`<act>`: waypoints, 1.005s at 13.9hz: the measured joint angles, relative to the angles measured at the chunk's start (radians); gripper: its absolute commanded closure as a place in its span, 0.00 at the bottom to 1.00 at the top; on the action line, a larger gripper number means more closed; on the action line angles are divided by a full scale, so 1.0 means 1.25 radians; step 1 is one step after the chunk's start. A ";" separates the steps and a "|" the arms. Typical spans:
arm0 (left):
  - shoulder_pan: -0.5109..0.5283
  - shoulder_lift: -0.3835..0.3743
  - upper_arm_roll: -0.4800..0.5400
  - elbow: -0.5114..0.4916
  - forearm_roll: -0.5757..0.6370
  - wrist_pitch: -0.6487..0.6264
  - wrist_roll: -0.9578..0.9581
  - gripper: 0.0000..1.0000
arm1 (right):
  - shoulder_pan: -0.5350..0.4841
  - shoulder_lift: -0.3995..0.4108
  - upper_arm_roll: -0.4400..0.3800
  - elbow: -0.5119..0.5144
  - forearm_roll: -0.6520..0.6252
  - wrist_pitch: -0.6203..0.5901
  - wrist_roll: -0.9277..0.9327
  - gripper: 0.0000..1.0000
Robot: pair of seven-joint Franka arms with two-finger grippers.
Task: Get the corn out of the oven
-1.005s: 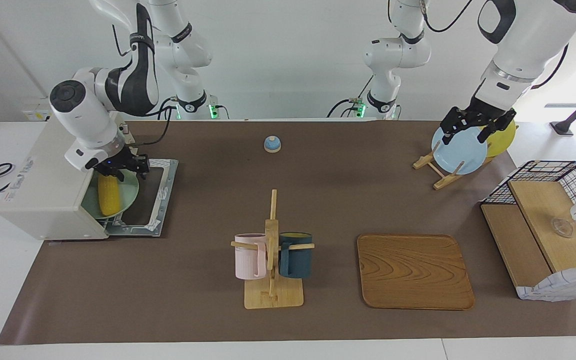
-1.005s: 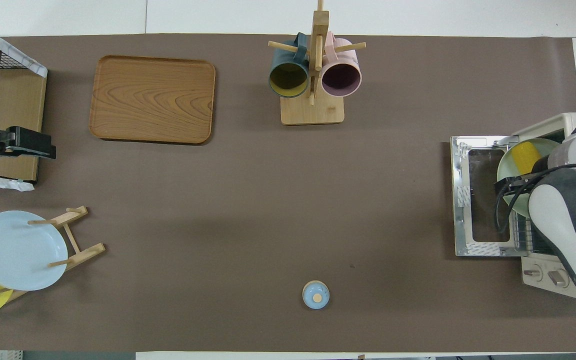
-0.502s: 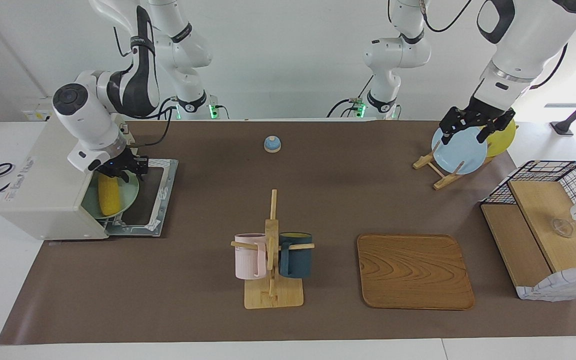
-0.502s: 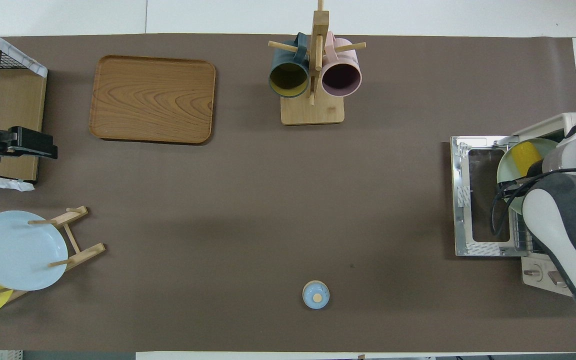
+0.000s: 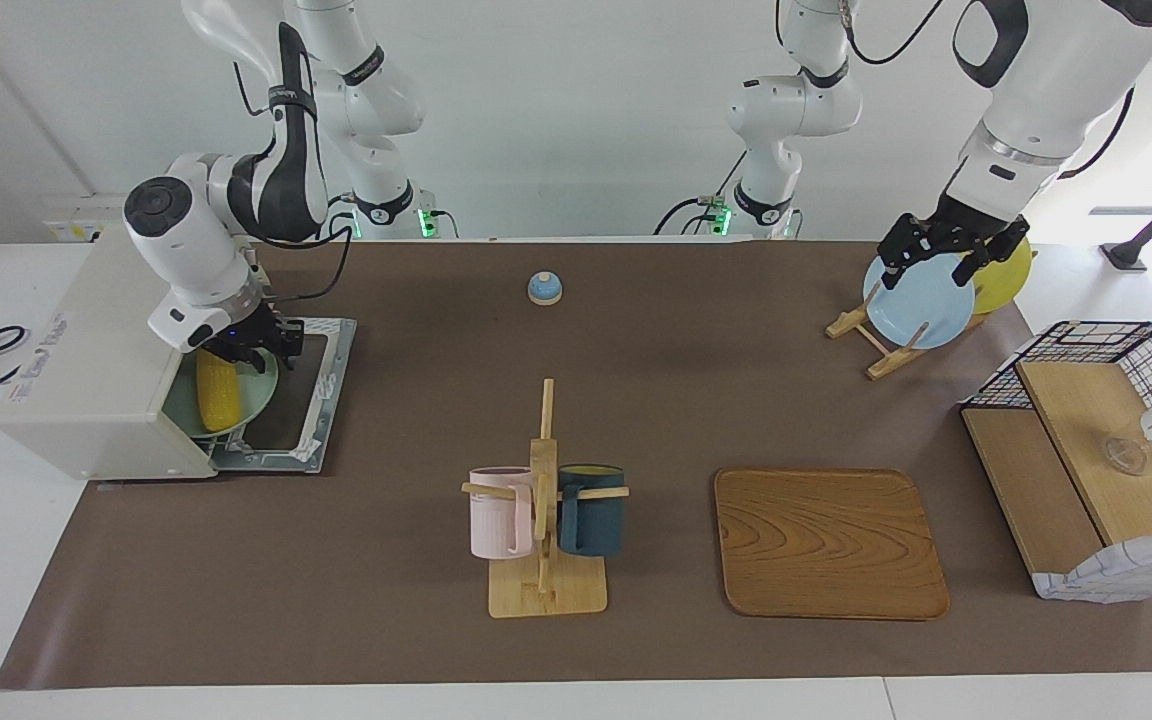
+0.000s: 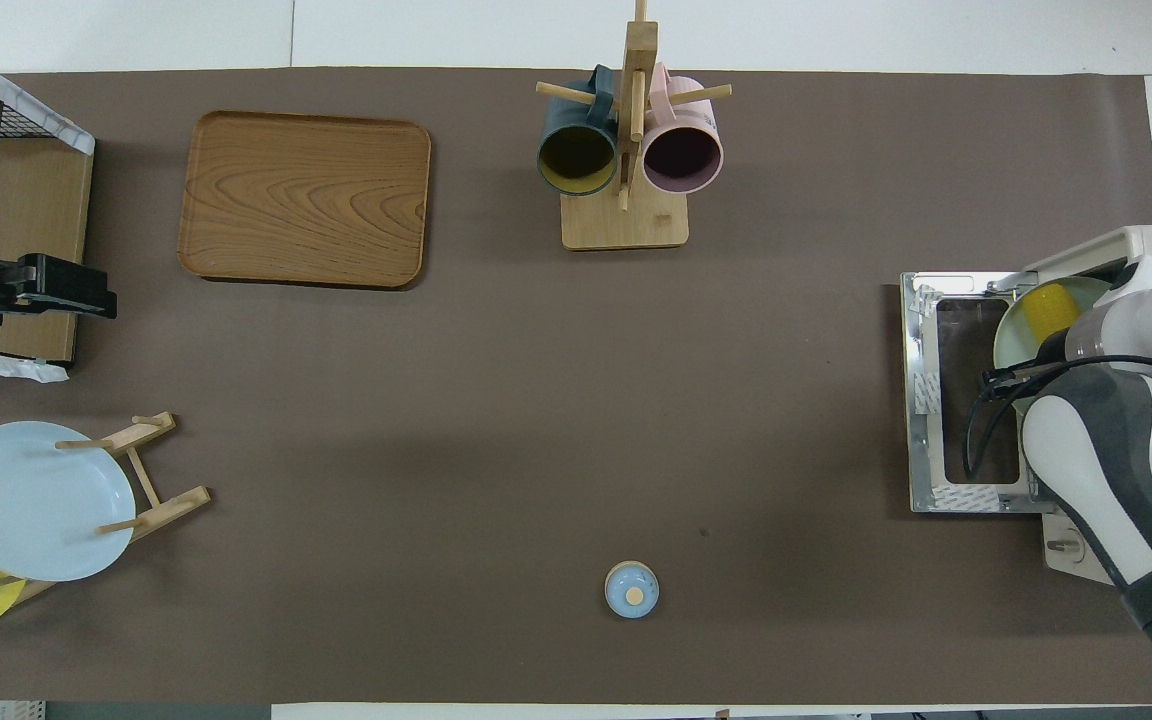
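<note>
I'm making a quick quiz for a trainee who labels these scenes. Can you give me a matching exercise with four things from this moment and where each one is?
Things:
1. corn
2. pink mug
3. blue plate
4. oven door

Places or states:
A. standing upright in a wooden plate rack
B. folded down open onto the table
C. lying on a pale green plate in the oven's mouth
D. hanging on a wooden mug stand beside a dark blue mug

Pairs: 1-C, 2-D, 3-A, 4-B
</note>
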 measured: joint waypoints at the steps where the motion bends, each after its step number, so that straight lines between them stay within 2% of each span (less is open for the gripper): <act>1: 0.000 0.000 0.000 0.000 0.000 0.000 0.000 0.00 | 0.000 0.000 0.000 -0.003 0.000 0.003 0.000 0.57; 3: 0.000 0.000 -0.001 -0.001 0.000 0.000 0.000 0.00 | 0.000 0.000 0.000 -0.011 0.000 0.014 0.000 0.57; 5: 0.000 0.000 -0.001 -0.002 0.000 0.000 0.000 0.00 | 0.000 0.000 0.000 -0.022 0.000 0.029 0.000 0.61; 6: 0.000 0.000 -0.001 -0.002 0.000 0.000 0.000 0.00 | 0.000 0.000 0.000 -0.027 0.000 0.036 0.000 0.68; 8: 0.000 0.000 -0.002 -0.003 0.000 0.002 0.000 0.00 | -0.001 0.000 -0.001 -0.032 -0.003 0.044 0.000 0.98; 14: 0.000 0.000 -0.002 -0.008 0.000 0.005 0.000 0.00 | 0.010 -0.015 0.001 -0.038 -0.071 0.046 0.000 1.00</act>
